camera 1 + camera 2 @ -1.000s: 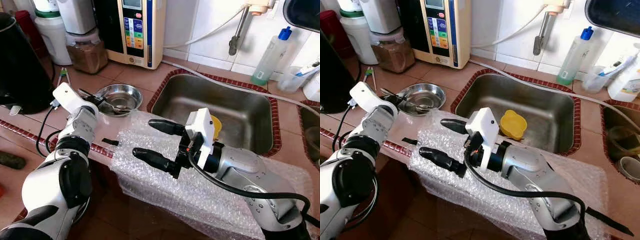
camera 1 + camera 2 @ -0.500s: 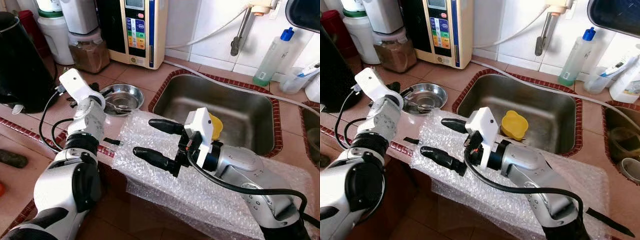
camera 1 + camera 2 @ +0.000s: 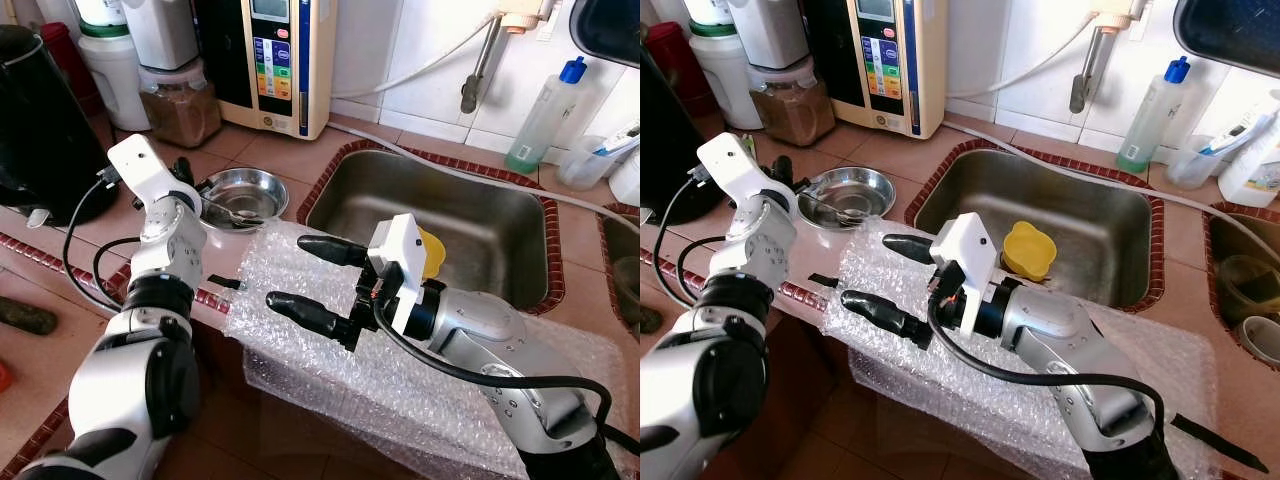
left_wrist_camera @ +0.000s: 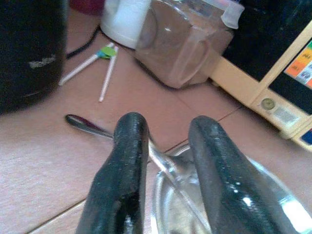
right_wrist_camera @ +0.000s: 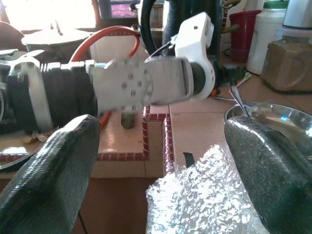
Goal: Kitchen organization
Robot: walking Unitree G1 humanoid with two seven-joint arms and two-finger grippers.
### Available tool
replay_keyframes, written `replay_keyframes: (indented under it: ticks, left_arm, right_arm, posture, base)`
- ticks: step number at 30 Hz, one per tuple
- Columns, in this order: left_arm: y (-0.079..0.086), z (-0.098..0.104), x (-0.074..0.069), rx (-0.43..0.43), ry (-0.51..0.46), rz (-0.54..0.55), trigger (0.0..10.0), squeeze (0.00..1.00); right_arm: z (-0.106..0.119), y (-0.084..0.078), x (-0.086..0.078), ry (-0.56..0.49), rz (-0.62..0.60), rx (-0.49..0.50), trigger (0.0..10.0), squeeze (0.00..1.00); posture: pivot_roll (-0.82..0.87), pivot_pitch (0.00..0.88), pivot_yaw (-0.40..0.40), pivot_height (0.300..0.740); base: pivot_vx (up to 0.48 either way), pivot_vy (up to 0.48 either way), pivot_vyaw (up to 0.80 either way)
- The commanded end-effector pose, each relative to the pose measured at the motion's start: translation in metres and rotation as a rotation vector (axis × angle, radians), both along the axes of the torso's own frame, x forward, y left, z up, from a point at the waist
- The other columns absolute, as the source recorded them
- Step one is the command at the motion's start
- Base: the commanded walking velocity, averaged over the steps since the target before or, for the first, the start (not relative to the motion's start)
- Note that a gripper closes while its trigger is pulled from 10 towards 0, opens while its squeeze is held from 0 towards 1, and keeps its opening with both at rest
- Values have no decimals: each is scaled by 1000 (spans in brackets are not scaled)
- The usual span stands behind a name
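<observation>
Swung back toward the spoon (image 4: 163,163) resting in the steel bowl (image 3: 240,190) by the sink (image 3: 440,215): left gripper (image 4: 168,146), fingers slightly apart above the handle. Looks like a pickup coming. Right gripper (image 3: 310,280) gaping wide over bubble wrap (image 3: 330,375).

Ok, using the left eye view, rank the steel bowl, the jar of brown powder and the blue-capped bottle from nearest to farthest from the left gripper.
From the left gripper:
1. Steel bowl, right beside the fingertips, on the counter left of the sink.
2. Jar of brown powder, further back by the wall.
3. Blue-capped bottle, far across, behind the sink's right end.
</observation>
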State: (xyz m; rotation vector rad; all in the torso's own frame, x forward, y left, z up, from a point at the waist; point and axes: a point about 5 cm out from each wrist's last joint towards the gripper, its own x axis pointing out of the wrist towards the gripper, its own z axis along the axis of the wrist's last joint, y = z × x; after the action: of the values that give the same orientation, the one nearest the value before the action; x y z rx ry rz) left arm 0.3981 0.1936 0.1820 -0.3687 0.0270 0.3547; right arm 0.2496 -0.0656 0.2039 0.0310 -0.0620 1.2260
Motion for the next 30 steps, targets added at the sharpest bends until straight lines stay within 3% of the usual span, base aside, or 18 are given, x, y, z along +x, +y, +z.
replay_keyframes:
  ticks: [1, 17, 25, 30]
  left_arm:
    - [-2, -1, -3, 35, 0, 14, 10000, 1000]
    - [-14, -18, -12, 14, 58, 22, 10000, 1000]
    - [-30, -36, -29, 7, 127, 15, 10000, 1000]
    - [-43, -47, -32, -2, 189, -22, 10000, 1000]
  right_arm:
    - [1, 2, 0, -16, 22, -7, 10000, 0]
    - [0, 4, 0, -19, 34, -11, 10000, 0]
    - [0, 4, 0, -19, 33, -7, 10000, 0]
    - [0, 4, 0, -20, 36, -8, 10000, 0]
  posture:
    - [-91, 1, 20, 740]
    - [-94, 0, 19, 740]
    - [-86, 1, 16, 740]
    - [-91, 1, 17, 740]
  base:
    - [0, 0, 0]
    - [0, 0, 0]
    - [0, 0, 0]
    - [0, 0, 0]
